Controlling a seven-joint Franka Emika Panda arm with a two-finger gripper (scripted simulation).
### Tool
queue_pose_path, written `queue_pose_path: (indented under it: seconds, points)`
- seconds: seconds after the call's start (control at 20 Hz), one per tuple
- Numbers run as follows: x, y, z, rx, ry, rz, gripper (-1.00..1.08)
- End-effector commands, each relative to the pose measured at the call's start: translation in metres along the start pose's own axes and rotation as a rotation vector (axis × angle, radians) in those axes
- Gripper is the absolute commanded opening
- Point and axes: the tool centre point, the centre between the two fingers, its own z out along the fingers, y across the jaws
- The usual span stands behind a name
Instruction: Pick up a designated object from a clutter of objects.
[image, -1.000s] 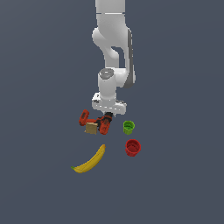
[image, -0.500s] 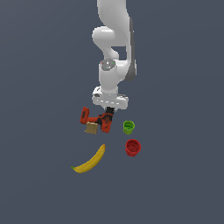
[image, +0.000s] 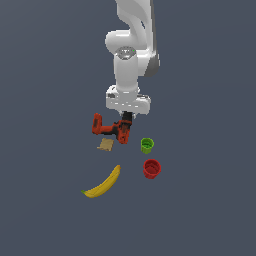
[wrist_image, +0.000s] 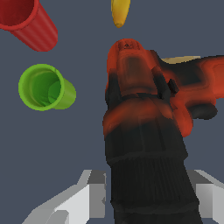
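The red-orange and black drill (image: 106, 129) hangs between my gripper's (image: 125, 123) fingers, just above the floor, with its battery base toward the exterior view's left. In the wrist view the drill's black end (wrist_image: 146, 175) fills the gap between the two grey fingers (wrist_image: 85, 199), and its red body (wrist_image: 131, 74) points away. The gripper is shut on the drill. Around it lie a small tan block (image: 105, 144), a green cup (image: 146, 145), a red cup (image: 151, 168) and a yellow banana (image: 104, 183).
In the wrist view the green cup (wrist_image: 44, 87) and the red cup (wrist_image: 28, 22) stand to one side of the drill, the banana's tip (wrist_image: 120, 13) lies beyond it, and a sliver of the tan block (wrist_image: 186, 59) shows behind the handle. The floor is plain dark grey.
The arm has risen, and the drill has come up with it and away from the tan block. The cups and the banana have not moved, but the block has shifted slightly.
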Motion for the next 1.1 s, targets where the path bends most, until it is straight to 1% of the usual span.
queue_pose_path:
  seconds: [0.0, 1.05]
  points:
    - [0.0, -0.003, -0.022, 0.0, 0.007, 0.0, -1.0]
    - [-0.014, -0.031, -0.19, 0.0, 0.007, -0.001, -1.0]
